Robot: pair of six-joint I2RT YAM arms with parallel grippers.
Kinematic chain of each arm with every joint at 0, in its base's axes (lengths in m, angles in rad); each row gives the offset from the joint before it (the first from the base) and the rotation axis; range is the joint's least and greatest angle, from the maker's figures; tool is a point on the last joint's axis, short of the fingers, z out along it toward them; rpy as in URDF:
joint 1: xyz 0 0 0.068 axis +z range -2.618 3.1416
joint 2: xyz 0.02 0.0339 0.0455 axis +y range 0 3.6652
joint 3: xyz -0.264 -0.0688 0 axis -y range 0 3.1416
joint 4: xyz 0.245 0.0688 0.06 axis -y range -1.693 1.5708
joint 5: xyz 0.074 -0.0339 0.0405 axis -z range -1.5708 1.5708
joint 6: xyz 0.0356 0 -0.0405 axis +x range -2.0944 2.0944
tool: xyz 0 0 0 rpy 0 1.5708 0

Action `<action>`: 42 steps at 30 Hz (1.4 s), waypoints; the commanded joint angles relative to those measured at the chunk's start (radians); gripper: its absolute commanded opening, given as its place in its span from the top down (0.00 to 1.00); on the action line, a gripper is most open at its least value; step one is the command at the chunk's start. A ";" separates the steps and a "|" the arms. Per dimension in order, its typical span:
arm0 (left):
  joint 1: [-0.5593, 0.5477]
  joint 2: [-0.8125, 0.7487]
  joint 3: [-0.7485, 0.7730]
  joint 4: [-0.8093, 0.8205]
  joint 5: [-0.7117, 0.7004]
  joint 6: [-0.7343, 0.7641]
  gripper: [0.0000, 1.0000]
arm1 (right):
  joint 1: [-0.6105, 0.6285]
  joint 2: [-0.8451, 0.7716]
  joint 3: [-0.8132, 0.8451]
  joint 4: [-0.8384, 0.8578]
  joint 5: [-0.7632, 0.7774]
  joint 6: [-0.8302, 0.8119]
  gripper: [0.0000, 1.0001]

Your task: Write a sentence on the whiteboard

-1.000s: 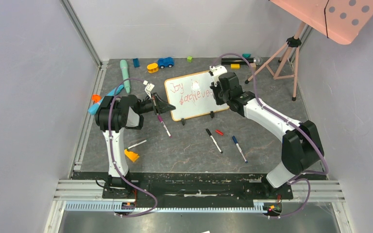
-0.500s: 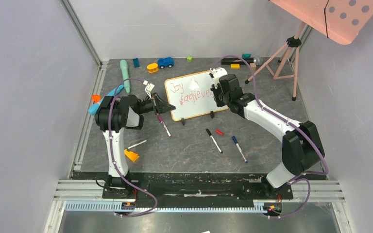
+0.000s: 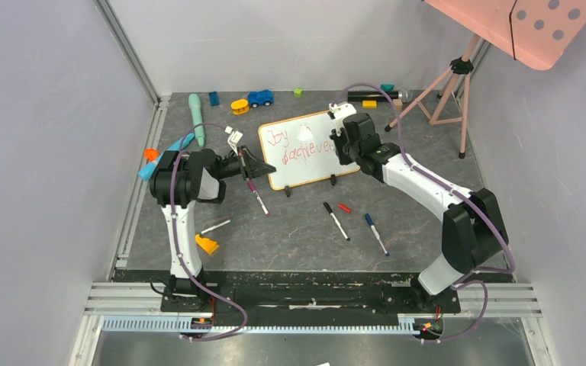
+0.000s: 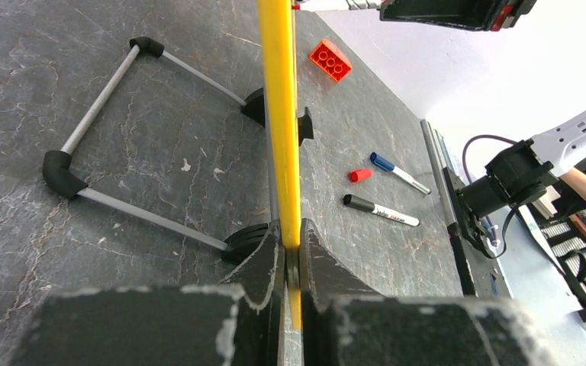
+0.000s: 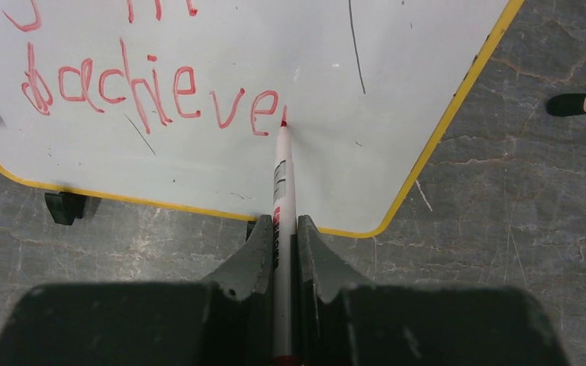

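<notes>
Right wrist view: the right gripper has its fingers pinched on a marker. The marker's tip touches the whiteboard just after the last letter of the sentence, ahead of the fingers. Left wrist view: the left gripper clamps the board's frame edge, which runs straight out from between its fingers. The board stands propped on the table, between both arms.

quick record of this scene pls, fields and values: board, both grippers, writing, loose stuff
board: whiteboard, standing on its lower edge
left gripper: shut on the whiteboard's frame
right gripper: shut on red marker, tip touching the board
writing: sentence in red, second line ends at "achieve"
loose: black marker, blue marker, red cap lying before the board
</notes>
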 commanded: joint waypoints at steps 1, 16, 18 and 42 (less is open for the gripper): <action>-0.016 0.046 -0.016 0.039 0.100 0.074 0.98 | -0.011 0.014 0.057 0.037 0.031 -0.014 1.00; -0.016 0.046 -0.016 0.039 0.098 0.074 0.98 | -0.019 -0.004 0.006 0.034 0.028 -0.003 1.00; -0.016 0.048 -0.016 0.039 0.098 0.074 0.98 | -0.019 -0.011 -0.014 0.038 0.018 0.000 1.00; -0.016 0.046 -0.018 0.039 0.099 0.074 0.98 | -0.027 0.027 0.082 0.028 0.029 -0.013 1.00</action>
